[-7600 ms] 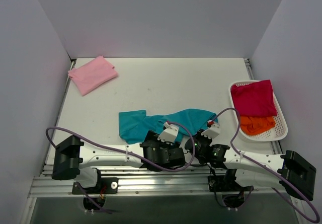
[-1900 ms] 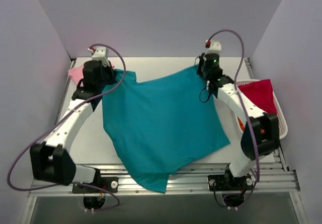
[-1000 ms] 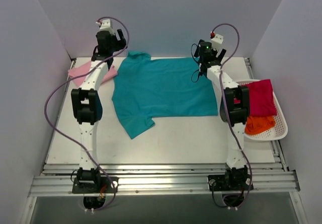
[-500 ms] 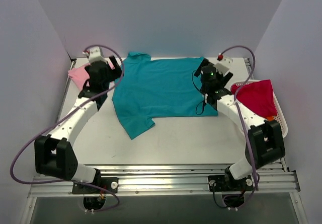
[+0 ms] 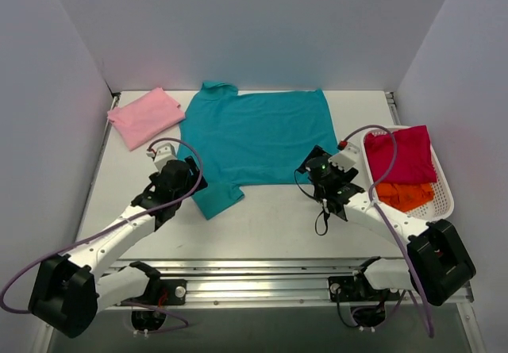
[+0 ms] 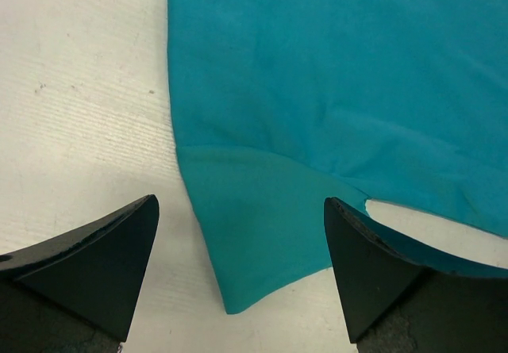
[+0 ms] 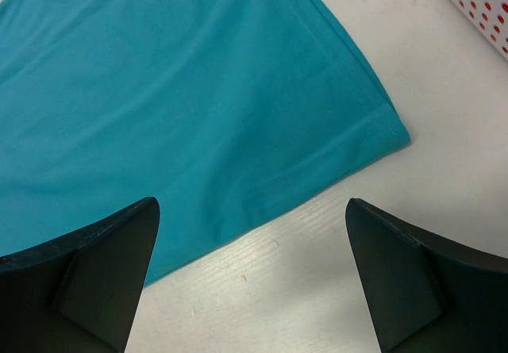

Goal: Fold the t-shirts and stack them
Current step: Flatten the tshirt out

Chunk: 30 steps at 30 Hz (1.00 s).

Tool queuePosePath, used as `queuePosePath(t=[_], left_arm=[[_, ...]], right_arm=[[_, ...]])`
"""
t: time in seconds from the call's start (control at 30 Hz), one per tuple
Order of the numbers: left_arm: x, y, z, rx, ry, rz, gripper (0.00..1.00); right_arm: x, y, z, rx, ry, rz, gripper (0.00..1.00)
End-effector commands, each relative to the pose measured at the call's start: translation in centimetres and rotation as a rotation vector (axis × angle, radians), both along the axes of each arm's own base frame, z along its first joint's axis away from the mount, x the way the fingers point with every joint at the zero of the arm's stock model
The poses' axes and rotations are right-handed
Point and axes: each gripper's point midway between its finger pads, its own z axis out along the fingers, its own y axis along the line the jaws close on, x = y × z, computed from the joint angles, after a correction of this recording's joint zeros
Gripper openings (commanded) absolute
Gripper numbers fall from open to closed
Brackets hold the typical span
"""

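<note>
Two grippers are hovering wide open and empty over the near edge of the teal t-shirt [image 5: 258, 135], which is lying spread flat across the far middle of the table [image 5: 262, 222]. The left gripper [image 5: 189, 180] is hanging above the near-left sleeve [image 6: 254, 242], and the right gripper [image 5: 311, 163] is above the near-right hem corner [image 7: 381, 131]. The likely risk is one side catching only the top cloth layer or lifting unevenly, dragging wrinkles into the fold. The skewed sleeve may also be bunching underneath. A folded pink t-shirt [image 5: 145, 117] is waiting at far left.
</note>
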Motion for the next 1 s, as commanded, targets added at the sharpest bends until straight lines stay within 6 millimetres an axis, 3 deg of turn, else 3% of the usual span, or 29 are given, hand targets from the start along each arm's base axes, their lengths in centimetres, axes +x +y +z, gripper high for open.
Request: queuePosePath(t=[0.0, 0.27, 0.3, 0.4, 0.43, 0.5, 0.53, 0.6, 0.63, 0.73, 0.97], left_arm=[[-0.2, -1.1, -1.1, -0.080, 0.002, 0.007, 0.94], [0.4, -4.0, -6.0, -0.071, 0.088, -0.032, 1.00], [1.0, -4.6, -5.8, -0.089, 0.068, -0.040, 1.00], [1.6, -5.3, -6.8, -0.095, 0.077, -0.047, 0.88], [1.8, -5.5, -7.0, -0.099, 0.080, -0.050, 0.77], [2.1, -5.6, -7.7, -0.093, 0.088, -0.050, 0.63], [2.3, -5.7, -7.8, -0.092, 0.084, -0.047, 0.44], [2.5, -5.8, -8.5, -0.079, 0.098, -0.046, 0.28], [2.8, -5.8, -8.5, -0.067, 0.096, -0.045, 0.09], [3.0, -5.8, -9.0, -0.056, 0.112, -0.041, 0.02], [2.7, -4.1, -8.0, -0.015, 0.086, 0.014, 0.02]], right_arm=[[-0.3, -0.6, -0.6, 0.030, 0.000, -0.057, 1.00], [1.8, -0.8, -2.8, 0.014, 0.041, -0.072, 1.00], [2.0, -0.9, -3.4, 0.006, 0.056, -0.070, 1.00], [2.8, -1.5, -4.6, 0.018, 0.074, -0.080, 1.00], [3.0, -1.7, -4.9, 0.021, 0.081, -0.080, 1.00], [3.2, -1.9, -5.9, 0.018, 0.098, -0.085, 1.00], [3.1, -2.0, -6.3, 0.022, 0.106, -0.084, 1.00], [3.2, -2.1, -7.2, 0.023, 0.118, -0.087, 1.00], [3.2, -2.1, -7.6, 0.024, 0.124, -0.090, 1.00], [2.9, -2.7, -8.8, 0.012, 0.158, -0.107, 1.00], [1.4, -4.2, -9.5, 0.003, 0.167, -0.151, 0.99]])
